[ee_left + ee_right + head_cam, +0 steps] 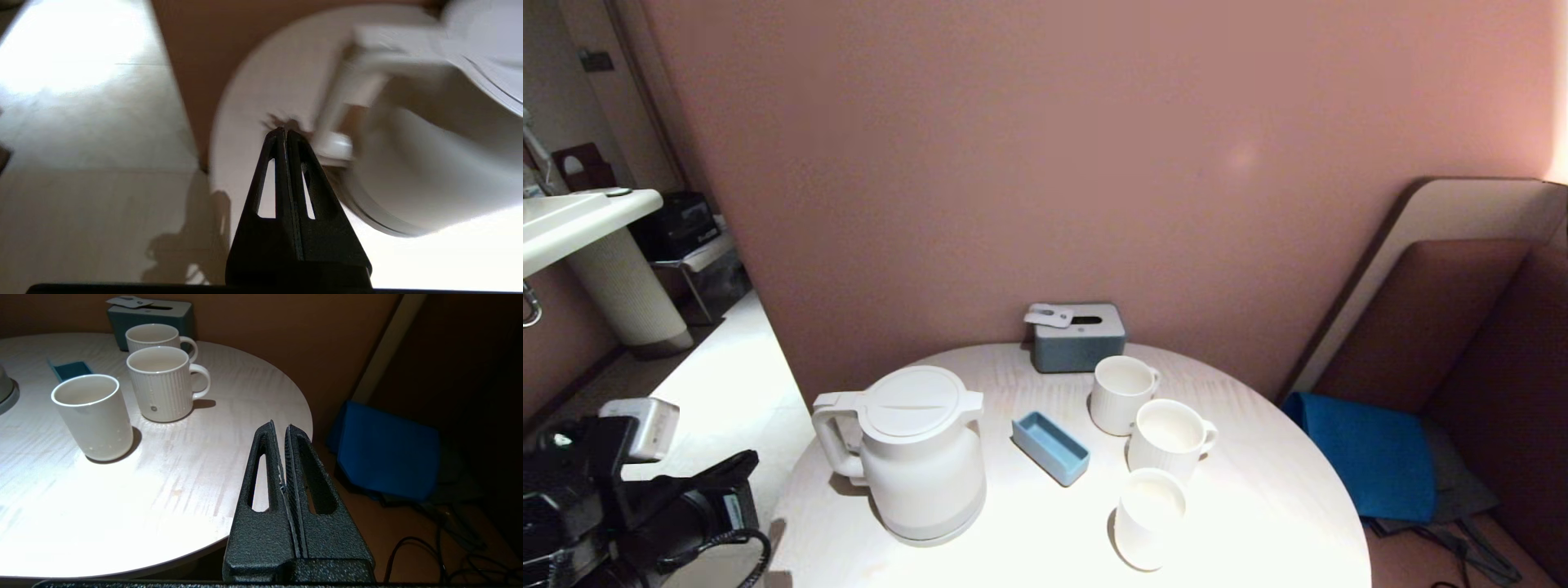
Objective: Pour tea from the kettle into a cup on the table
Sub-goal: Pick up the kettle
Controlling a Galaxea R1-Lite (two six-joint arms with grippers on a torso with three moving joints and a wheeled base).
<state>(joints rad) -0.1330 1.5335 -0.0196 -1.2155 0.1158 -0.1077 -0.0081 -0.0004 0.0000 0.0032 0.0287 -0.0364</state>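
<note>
Your kettle (920,457) stands untouched at lower centre on the table (1258,523), handle toward frame left. Left gripper (284,131), fingers pressed together, sits near that handle; right gripper (281,428) is likewise closed, idle off the table's edge. You're approaching: next, open and grasp the handle.

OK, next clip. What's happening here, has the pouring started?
Not yet. The kettle stands upright on the table with its lid on, held by nothing. The left gripper, fingers shut, is off the table's edge near the kettle's handle. The right gripper, also shut, is off the table's right side. Three white cups stand nearby; no tea shows in them.
</note>
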